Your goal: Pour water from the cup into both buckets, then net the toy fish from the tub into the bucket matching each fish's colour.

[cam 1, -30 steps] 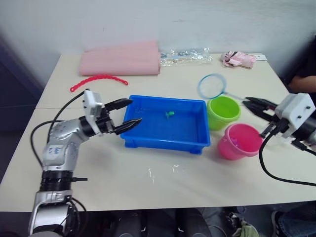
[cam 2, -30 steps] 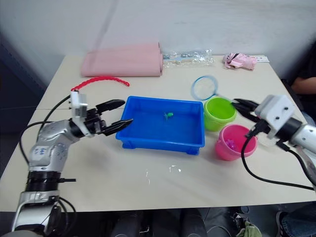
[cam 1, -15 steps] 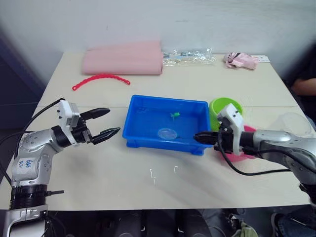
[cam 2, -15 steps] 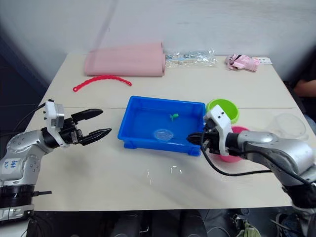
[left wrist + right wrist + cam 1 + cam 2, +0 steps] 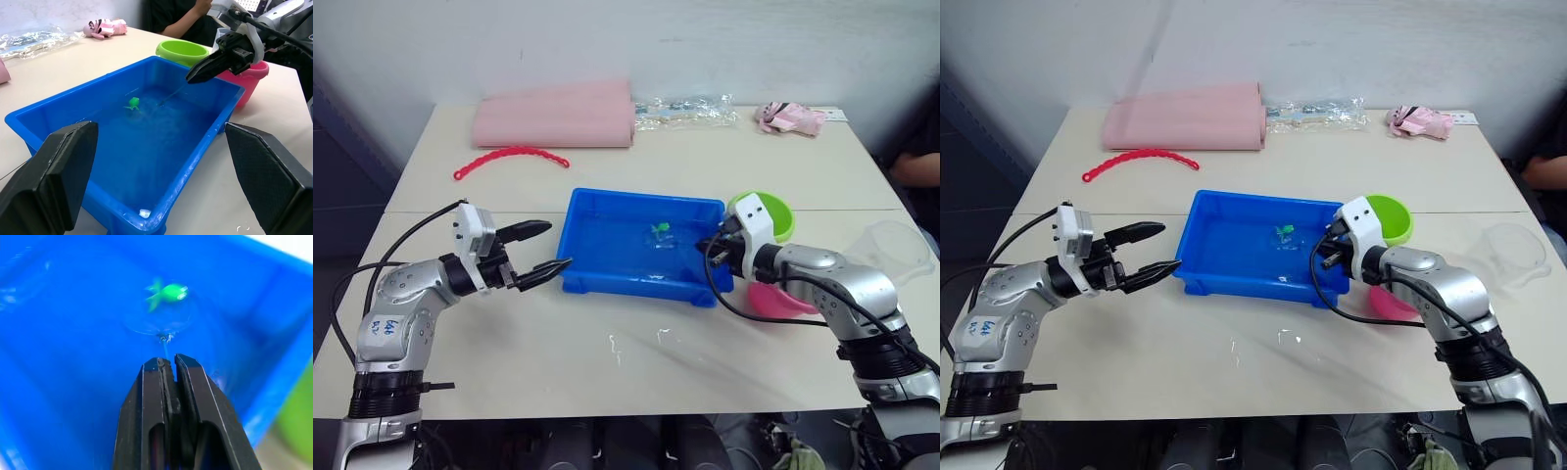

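The blue tub (image 5: 607,269) holds water and one green toy fish (image 5: 659,231). My right gripper (image 5: 708,245) reaches over the tub's right rim, shut on the net's thin wire handle. In the right wrist view the net (image 5: 164,337) lies under water with its sheer hoop right beside the green fish (image 5: 168,292). The lime green bucket (image 5: 779,212) and pink bucket (image 5: 790,300) stand right of the tub, partly behind my right arm. The clear cup (image 5: 899,245) sits at the far right. My left gripper (image 5: 558,244) hovers open just left of the tub.
At the back of the table lie a folded pink cloth (image 5: 553,116), a red bead chain (image 5: 509,157), a clear plastic bag (image 5: 690,106) and a small pink item (image 5: 788,117). A person (image 5: 915,162) sits at the right edge.
My right gripper has drawn the net from the tub's front middle up towards the green fish. My left gripper has moved closer to the tub's left side.
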Tool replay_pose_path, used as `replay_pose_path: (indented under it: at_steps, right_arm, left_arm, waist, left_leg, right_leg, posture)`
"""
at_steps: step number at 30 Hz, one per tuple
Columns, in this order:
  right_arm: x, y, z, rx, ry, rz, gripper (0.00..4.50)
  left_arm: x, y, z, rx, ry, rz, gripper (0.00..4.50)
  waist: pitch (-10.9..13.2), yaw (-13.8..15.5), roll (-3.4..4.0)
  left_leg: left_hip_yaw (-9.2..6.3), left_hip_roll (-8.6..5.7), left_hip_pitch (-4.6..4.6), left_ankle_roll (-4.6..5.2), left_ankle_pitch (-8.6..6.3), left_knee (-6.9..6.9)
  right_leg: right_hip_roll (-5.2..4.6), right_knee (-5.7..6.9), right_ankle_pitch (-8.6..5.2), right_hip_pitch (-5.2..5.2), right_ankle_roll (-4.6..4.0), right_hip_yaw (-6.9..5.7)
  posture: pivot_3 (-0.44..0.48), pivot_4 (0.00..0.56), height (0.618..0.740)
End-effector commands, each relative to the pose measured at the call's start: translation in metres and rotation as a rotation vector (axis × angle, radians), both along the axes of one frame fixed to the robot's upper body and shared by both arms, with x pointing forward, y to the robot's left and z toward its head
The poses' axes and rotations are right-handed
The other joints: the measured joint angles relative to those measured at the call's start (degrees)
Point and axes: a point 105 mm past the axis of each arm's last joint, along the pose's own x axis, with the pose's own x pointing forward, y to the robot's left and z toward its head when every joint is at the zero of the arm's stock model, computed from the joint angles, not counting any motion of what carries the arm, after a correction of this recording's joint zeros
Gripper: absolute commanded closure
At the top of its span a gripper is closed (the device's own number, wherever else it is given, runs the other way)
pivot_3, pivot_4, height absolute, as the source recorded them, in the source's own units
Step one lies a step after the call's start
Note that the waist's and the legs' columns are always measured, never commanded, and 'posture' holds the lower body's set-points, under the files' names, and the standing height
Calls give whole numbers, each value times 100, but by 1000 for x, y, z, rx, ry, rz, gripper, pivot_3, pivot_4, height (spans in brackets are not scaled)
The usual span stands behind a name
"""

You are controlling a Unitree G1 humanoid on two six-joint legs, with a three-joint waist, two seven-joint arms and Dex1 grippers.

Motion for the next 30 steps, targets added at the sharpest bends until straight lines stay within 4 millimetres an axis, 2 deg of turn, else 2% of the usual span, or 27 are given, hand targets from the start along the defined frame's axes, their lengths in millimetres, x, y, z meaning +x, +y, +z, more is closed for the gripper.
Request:
replay_pose_path:
  at_steps: [1, 6, 8, 14, 20, 22, 30]
  right_arm:
    - [0, 2, 14, 36, -116, 11, 4500]
    - [-12, 3, 12, 48, -173, 51, 4500]
    - [-22, 4, 17, 83, -191, 87, 4500]
    - [-45, -4, 26, 83, -259, 121, 4500]
    - [-66, -14, 33, 63, -342, 155, 4500]
    - [-71, -21, 37, 64, -360, 134, 4500]
    - [-84, -74, 67, 15, -465, -39, 4500]
  left_arm:
    - [-1, -7, 11, -20, -42, -27, 40]
    - [1, -9, 12, -31, -45, -35, 40]
    - [2, -11, 14, -40, -50, -41, 40]
    - [6, -16, 17, -64, -57, -61, 40]
    - [8, -30, 19, -117, -38, -93, 40]
    - [9, -35, 20, -122, -41, -102, 40]
    - [18, -56, 26, -159, -33, -108, 40]
  waist:
    - [0, -6, 0]
    - [0, 5, 0]
    - [0, 2, 0]
    - [0, 2, 0]
    - [0, 13, 0]
    - [0, 14, 0]
    - [-1, 80, -2]
  left_leg:
    - [2, 0, 1, 0, 0, -1]
    - [11, 0, 0, 0, 0, -7]
    - [13, 0, 0, 0, 0, -7]
    - [14, 2, 2, 0, 0, -9]
    - [15, 1, 3, 0, 0, -11]
    - [15, 2, 4, 0, 0, -10]
    - [14, -2, 6, 3, 2, -6]
  right_leg:
    - [0, 1, 0, -1, 0, 2]
    - [1, 1, 0, -8, 1, 10]
    - [1, 1, 0, -8, 1, 12]
    - [3, 1, 0, -8, 1, 14]
    - [3, -1, 1, -8, 2, 16]
    - [4, 0, 2, -7, 3, 17]
    - [3, -1, 5, -2, 9, 22]
  posture:
    - [0, 150, 740]
    - [0, 150, 740]
    - [0, 150, 740]
    - [0, 150, 740]
    - [0, 150, 740]
    - [0, 150, 740]
    - [0, 150, 740]
